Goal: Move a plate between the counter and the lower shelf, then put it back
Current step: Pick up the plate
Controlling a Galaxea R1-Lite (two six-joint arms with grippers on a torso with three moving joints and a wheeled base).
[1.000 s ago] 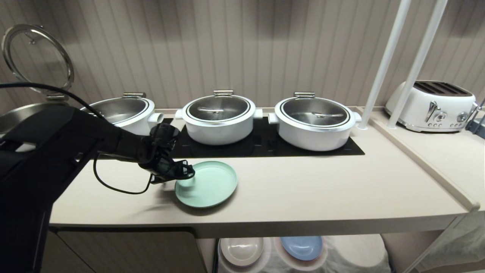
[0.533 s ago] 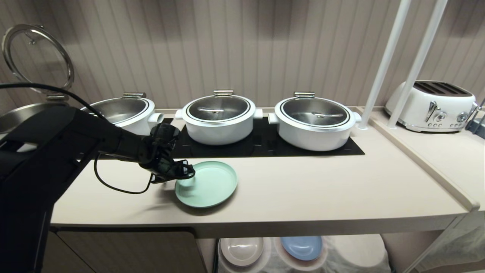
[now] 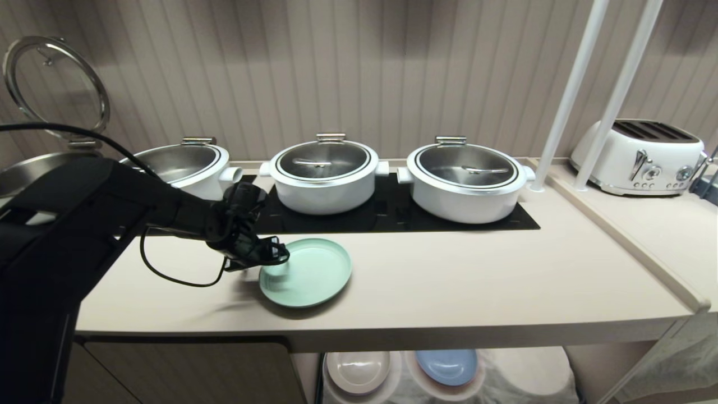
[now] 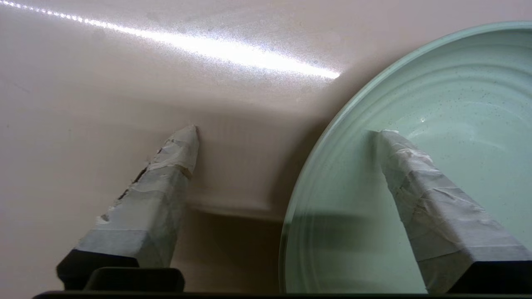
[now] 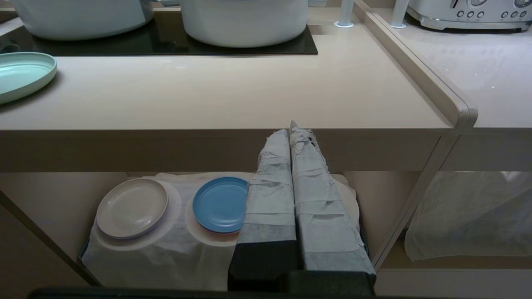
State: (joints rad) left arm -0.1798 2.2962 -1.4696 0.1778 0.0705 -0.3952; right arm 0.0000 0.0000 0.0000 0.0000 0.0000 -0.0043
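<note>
**Left gripper astride the plate rim: hazards and clearances**

Plate (image 3: 305,272): flat on the desk (image 3: 449,286), between the black cooktop panel (image 3: 392,216) behind it and the front edge of the desk, nearer the panel. Left gripper (image 4: 289,131): spread wide at the plate's left rim, nothing gripped; one taped finger (image 4: 166,174) down on the desk just outside the rim, the other over the plate's inner floor, the rim between them. Right gripper (image 5: 293,128): closed, empty, parked low in front of the desk, before the lower shelf (image 5: 183,249).

Likely hazards, judged from this pose:
- Shallow, smooth rim: slip out of the closing jaws, plate tipped or dropped back onto the desk.
- Outer finger against the desk: plate pushed right instead of pinched, or finger scraped along the surface.
- Grip at one edge only: sag of the far side once lifted, then a knock on the thick front edge of the desk on the way down.
- Shelf cloth: loose and draped, apt to bunch under a sliding plate.

Room around the plate: bare desk to its right and front; three white pots (image 3: 324,174) close behind on the cooktop, so little room rearward. Below the plate: beige-grey plate (image 5: 132,207) and blue plate (image 5: 218,203) side by side on the shelf; free cloth mainly right of the blue plate, partly hidden by the right gripper.
</note>
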